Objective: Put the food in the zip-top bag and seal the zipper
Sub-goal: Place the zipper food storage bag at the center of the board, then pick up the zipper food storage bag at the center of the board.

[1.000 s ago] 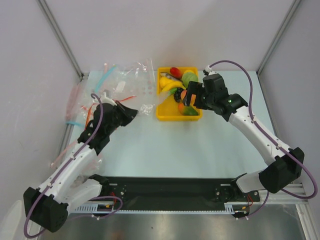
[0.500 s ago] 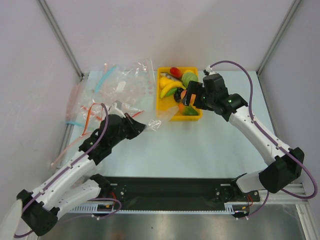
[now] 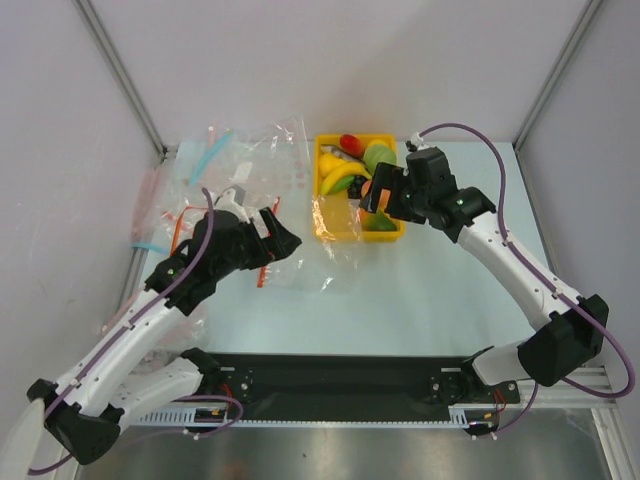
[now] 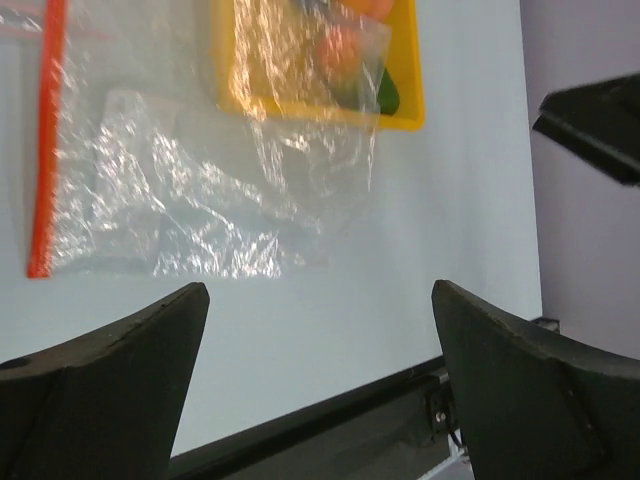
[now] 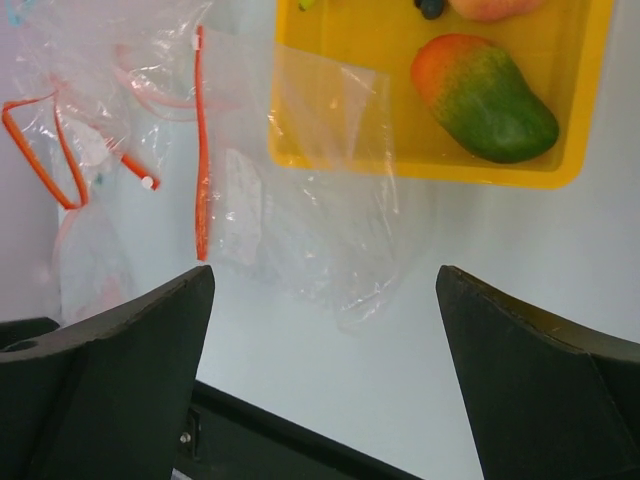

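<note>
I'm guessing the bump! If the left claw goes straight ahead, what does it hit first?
Probably the zip-top bag lying on the table, near its edge; depth is unclear, so the left claw might meet bare table.

The clear floppy plastic zip-top bag (image 4: 200,200) is colourless with white glints, and in the left wrist view a thin orange-red zip strip (image 4: 45,130) runs along its 9 o'clock edge. The shallow plastic tray (image 5: 420,165) is bright yellow. The smooth plastic toy mango (image 5: 485,100) fades from orange-red to deep green. The toy peach (image 5: 490,6) is orange-pink, the curved toy banana (image 3: 340,180) is yellow, and the round toy fruit (image 3: 378,155) is light green. The worktop (image 3: 420,280) is pale bluish white. The left arm's fingers (image 4: 110,390) and the right arm's fingers (image 5: 100,380) are charcoal black.
</note>
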{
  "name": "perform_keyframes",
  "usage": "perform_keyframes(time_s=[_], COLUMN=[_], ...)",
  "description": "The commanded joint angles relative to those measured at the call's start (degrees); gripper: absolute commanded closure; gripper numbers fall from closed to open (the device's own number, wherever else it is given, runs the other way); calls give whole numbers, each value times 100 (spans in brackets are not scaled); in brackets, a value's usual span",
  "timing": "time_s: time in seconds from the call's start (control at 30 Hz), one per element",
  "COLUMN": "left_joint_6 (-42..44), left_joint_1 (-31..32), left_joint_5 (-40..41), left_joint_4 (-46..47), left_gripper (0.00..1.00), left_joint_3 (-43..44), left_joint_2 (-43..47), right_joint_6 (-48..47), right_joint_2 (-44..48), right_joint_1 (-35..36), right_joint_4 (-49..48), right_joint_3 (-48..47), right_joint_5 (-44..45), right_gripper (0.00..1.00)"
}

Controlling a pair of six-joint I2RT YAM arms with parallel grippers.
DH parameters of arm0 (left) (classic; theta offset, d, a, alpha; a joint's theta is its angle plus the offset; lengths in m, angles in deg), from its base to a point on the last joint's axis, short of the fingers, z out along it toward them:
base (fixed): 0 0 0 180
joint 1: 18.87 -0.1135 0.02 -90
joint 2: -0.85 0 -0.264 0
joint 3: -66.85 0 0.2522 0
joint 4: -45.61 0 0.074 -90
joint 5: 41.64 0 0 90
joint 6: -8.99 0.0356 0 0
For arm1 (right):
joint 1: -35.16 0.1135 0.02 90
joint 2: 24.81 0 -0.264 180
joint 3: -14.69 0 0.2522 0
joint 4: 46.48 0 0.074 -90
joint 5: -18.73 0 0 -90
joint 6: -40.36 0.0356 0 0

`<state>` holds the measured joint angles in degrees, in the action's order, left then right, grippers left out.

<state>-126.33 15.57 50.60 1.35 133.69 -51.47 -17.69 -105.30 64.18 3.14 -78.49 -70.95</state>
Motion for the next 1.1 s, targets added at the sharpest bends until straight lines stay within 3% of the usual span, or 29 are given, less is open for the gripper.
perform_keyframes(time_s=[0.0, 0.13, 0.27, 0.5, 0.9, 1.07], left_joint_6=[533, 559, 621, 735, 1385, 1613], left_joint_1=[-365, -1385, -2115, -2354, -2494, -2486], left_joint_5=[181, -817, -1418, -1674, -2280, -2149], left_joint_4=[-754, -1230, -853, -150, 369, 177], left_gripper=[0, 0, 0, 6, 35, 36], left_joint_3=[659, 581, 125, -175, -88, 237], left_joint_2=[161, -129, -340, -1025, -2914, -3434], right_joint_6=[-83, -153, -92, -39, -320, -320], right_joint_2=[-63, -300, -581, -1117, -1479, -1514], right_joint_1=[42, 218, 464, 755, 834, 807], right_joint_4=[-61, -44, 53, 158, 457, 492], right_joint_3=[-48, -91, -241, -575, -759, -751], right_joint_5=[-698, -1200, -1130, -1236, -1491, -1552], right_gripper=[0, 1, 1, 4, 8, 8])
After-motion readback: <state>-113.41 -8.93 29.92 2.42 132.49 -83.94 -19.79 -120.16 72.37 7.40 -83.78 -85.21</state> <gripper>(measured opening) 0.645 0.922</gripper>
